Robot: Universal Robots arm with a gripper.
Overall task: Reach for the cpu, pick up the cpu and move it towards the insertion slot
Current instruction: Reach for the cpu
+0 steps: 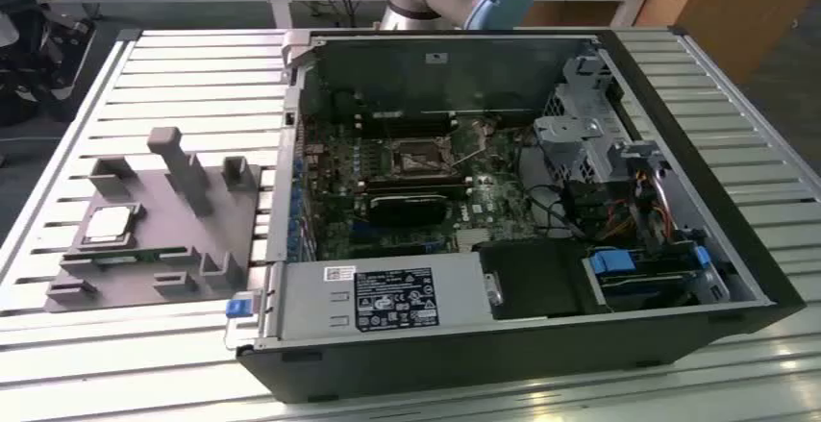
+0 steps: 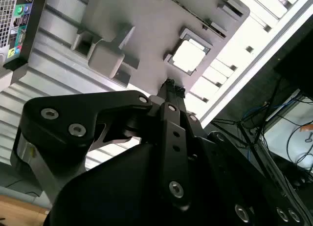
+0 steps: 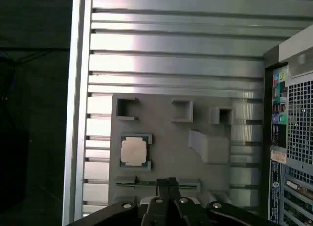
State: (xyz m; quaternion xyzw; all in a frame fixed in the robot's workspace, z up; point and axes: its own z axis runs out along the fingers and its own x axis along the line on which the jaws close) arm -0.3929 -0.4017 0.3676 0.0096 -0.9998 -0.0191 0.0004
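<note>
The pincer [image 3: 167, 181] is seen with its fingertips pressed together and nothing held between them, poised over the grey fixture [image 3: 166, 138]. The cpu [image 3: 134, 151] is seated flat in a square recess of that fixture, apart from the fingertips; in the exterior view it is found at the lower left of the frame. The insertion slot [image 1: 417, 161] is located near the centre, inside the open computer case [image 1: 513, 345], which is set on the slatted table [image 1: 180, 66]
</note>
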